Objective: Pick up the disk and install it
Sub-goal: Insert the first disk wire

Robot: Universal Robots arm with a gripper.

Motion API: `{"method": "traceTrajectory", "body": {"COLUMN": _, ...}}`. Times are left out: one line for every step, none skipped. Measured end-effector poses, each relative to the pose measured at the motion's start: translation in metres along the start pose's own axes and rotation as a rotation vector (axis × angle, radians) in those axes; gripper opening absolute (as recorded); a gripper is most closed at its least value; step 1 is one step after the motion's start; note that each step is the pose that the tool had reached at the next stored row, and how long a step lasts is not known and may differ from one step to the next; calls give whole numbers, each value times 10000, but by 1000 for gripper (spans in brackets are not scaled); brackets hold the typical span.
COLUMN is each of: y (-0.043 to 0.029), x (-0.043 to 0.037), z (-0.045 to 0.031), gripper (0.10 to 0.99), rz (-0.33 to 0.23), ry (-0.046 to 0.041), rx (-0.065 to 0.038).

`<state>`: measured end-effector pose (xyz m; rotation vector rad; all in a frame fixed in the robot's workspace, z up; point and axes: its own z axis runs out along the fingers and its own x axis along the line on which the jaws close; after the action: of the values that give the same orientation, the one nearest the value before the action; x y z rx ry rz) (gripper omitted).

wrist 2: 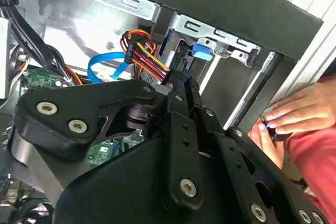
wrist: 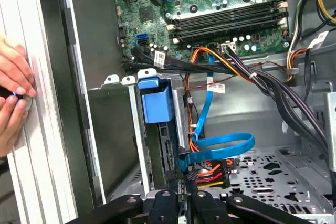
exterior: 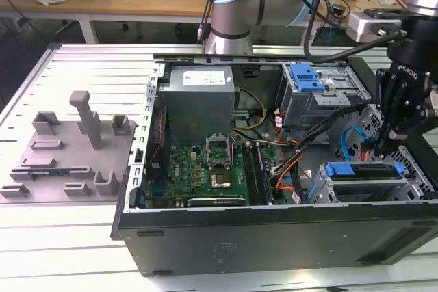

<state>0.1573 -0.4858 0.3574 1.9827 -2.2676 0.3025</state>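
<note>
Black metal claw [exterior: 383, 143] pinched narrow | blue-railed flat disk [exterior: 365, 169] seated in perforated steel cage [exterior: 419, 169]

End effector [wrist 2: 181, 83] inside PC case [wrist 2: 226, 1], close to orange/red cable bundle [wrist 2: 148, 56] & blue cable [wrist 2: 101, 67]; person's hands [wrist 2: 294, 113] at case edge.

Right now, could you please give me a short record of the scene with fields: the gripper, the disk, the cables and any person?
gripper: low inside the open computer case, at the drive cage, on the exterior view's right
disk: lying in the drive cage, blue rails showing; it appears slotted in
cables: blue data cable and coloured power wires close to the gripper tip
person: hands holding a small dark object beside the case
</note>
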Motion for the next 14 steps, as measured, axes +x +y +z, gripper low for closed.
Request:
{"method": "traceTrajectory", "body": {"y": 0, "x": 5, "z": 1, "gripper": 165, "rz": -87, "ry": -8, "rx": 18}}
{"method": "traceTrajectory", "body": {"y": -1, "x": 7, "z": 3, "gripper": 165, "rz": -112, "ry": -12, "rx": 21}}
{"method": "traceTrajectory", "body": {"y": -1, "x": 7, "z": 3, "gripper": 165, "rz": -125, "ry": -12, "rx": 24}}
{"method": "traceTrajectory", "body": {"y": 0, "x": 7, "z": 3, "gripper": 165, "rz": -133, "ry": -13, "rx": 25}}
{"method": "traceTrajectory", "body": {"y": 0, "x": 7, "z": 3, "gripper": 165, "rz": -137, "ry": -14, "rx": 27}}
{"method": "traceTrajectory", "body": {"y": 0, "x": 7, "z": 3, "gripper": 165, "rz": -139, "ry": -13, "rx": 27}}
{"method": "traceTrajectory", "body": {"y": -1, "x": 7, "z": 3, "gripper": 165, "rz": -142, "ry": -14, "rx": 28}}
{"method": "traceTrajectory", "body": {"y": 0, "x": 7, "z": 3, "gripper": 165, "rz": -145, "ry": -15, "rx": 28}}
{"method": "traceTrajectory", "body": {"y": 0, "x": 7, "z": 3, "gripper": 165, "rz": -147, "ry": -14, "rx": 29}}
{"method": "traceTrajectory", "body": {"y": -1, "x": 11, "z": 4, "gripper": 165, "rz": -149, "ry": -20, "rx": 28}}
{"method": "traceTrajectory", "body": {"y": -3, "x": 23, "z": 7, "gripper": 165, "rz": -156, "ry": -48, "rx": 14}}
{"method": "traceTrajectory", "body": {"y": -3, "x": 26, "z": 10, "gripper": 165, "rz": -192, "ry": -89, "rx": 0}}
{"method": "traceTrajectory", "body": {"y": -4, "x": 27, "z": 10, "gripper": 165, "rz": -230, "ry": -120, "rx": -10}}
{"method": "traceTrajectory", "body": {"y": -4, "x": 27, "z": 11, "gripper": 165, "rz": -296, "ry": -163, "rx": -21}}
